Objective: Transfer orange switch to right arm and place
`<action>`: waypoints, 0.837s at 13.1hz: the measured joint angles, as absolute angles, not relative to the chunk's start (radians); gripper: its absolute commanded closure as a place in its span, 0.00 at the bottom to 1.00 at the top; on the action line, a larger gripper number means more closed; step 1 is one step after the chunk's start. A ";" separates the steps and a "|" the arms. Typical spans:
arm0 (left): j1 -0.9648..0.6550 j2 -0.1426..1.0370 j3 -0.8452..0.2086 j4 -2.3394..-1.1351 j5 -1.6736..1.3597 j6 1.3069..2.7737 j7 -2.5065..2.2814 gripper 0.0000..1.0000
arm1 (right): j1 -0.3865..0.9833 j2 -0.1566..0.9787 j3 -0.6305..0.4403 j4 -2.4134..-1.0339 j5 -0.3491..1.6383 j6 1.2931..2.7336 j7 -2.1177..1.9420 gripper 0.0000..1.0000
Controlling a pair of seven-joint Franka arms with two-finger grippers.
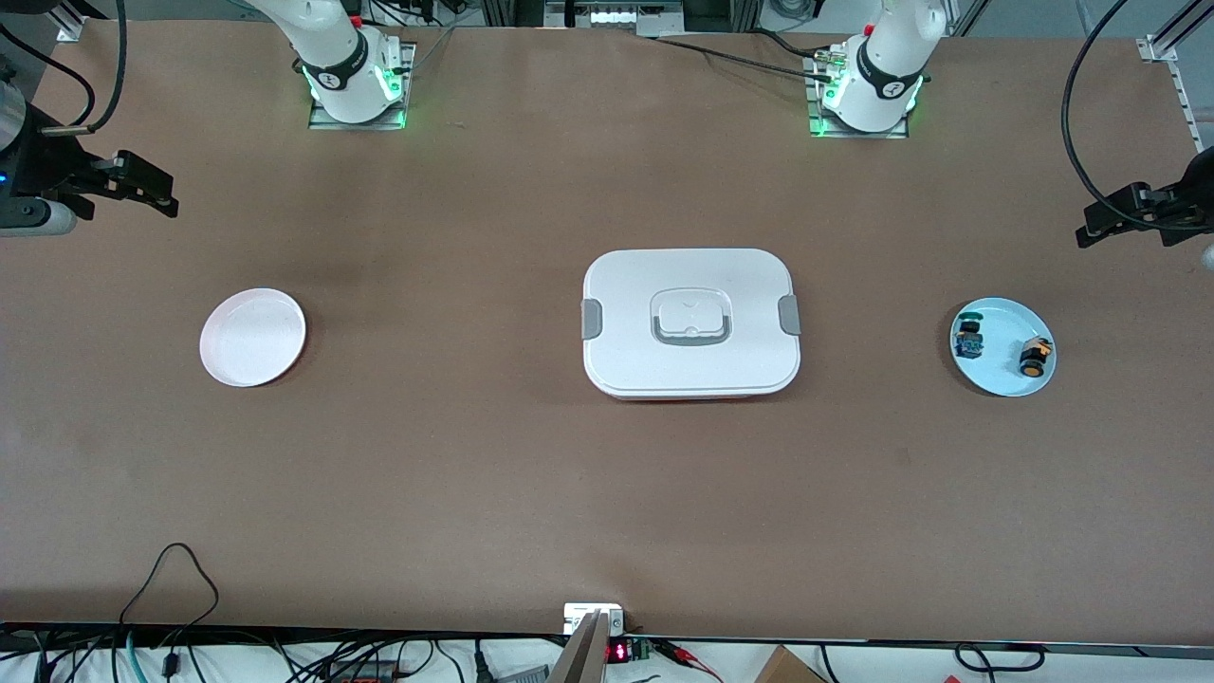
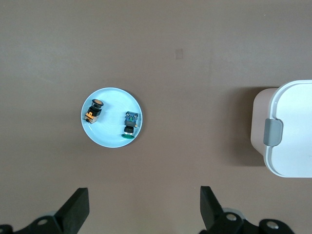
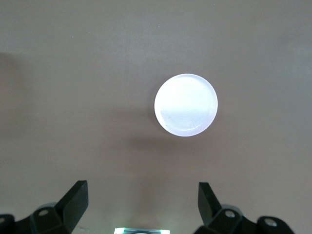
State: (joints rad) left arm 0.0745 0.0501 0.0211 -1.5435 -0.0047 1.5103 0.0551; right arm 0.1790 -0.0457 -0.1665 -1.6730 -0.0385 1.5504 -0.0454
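Observation:
The orange switch (image 1: pixel 1036 356) (image 2: pixel 92 111) lies on its side on a light blue plate (image 1: pixel 1001 378) (image 2: pixel 109 135) at the left arm's end of the table. My left gripper (image 1: pixel 1093 226) (image 2: pixel 144 193) hangs high over the bare table near that plate, open, with nothing between its fingers. My right gripper (image 1: pixel 161 194) (image 3: pixel 142 187) hangs high over the table at the right arm's end, open and empty. A white plate (image 1: pixel 252 338) (image 3: pixel 185 105) with nothing on it lies below it.
A small black switch with green and blue parts (image 1: pixel 969 338) (image 2: pixel 130 125) shares the blue plate. A white lidded container with grey clips (image 1: pixel 690 323) (image 2: pixel 292 131) stands at the table's middle. Cables run along the table edge nearest the front camera.

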 measured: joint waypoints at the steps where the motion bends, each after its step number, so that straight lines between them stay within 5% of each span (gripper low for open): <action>1: 0.076 0.056 0.021 -1.543 -0.005 1.502 0.055 0.00 | 0.179 -0.046 -0.166 -1.673 -0.038 1.550 -0.045 0.00; 11: 0.090 0.116 0.024 -1.572 0.039 1.389 0.432 0.00 | 0.179 -0.046 -0.167 -1.673 -0.038 1.549 -0.045 0.00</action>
State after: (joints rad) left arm 0.0901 0.1157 0.0243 -1.5724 0.0394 1.3885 0.4316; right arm 0.1785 -0.0457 -0.1668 -1.6730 -0.0385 1.5487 -0.0454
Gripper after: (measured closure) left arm 0.000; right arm 0.000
